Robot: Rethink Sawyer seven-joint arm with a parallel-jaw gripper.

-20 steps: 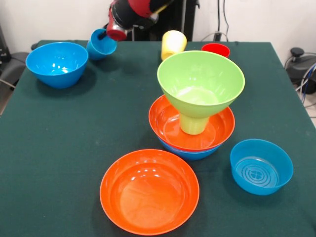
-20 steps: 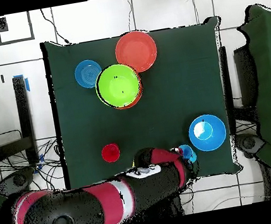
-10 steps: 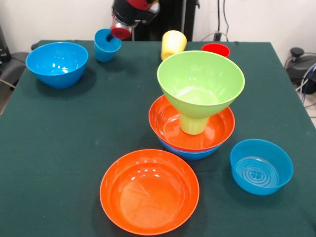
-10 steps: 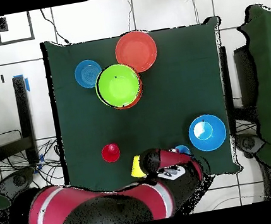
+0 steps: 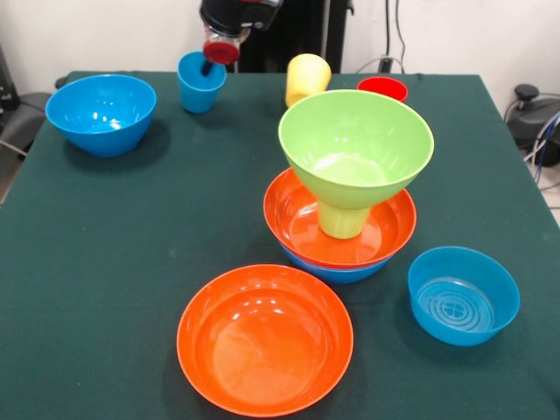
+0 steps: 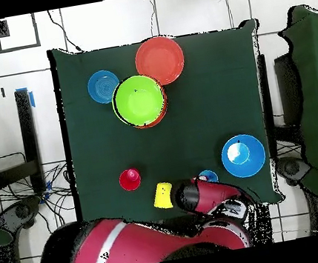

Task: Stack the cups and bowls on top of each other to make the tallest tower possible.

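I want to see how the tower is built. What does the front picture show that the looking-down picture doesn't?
Only the front view shows the tower's layers: a green bowl on an upturned yellow cup, inside an orange bowl nested in a blue bowl.

Only the overhead view shows the white floor around the table, with cables on it.

Both show the loose orange bowl, the small blue bowl, the big blue bowl, the other yellow cup, the red cup and the blue cup beneath the gripper.

Green bowl (image 5: 355, 144) on yellow cup (image 5: 343, 219), orange bowl (image 5: 339, 229) beneath
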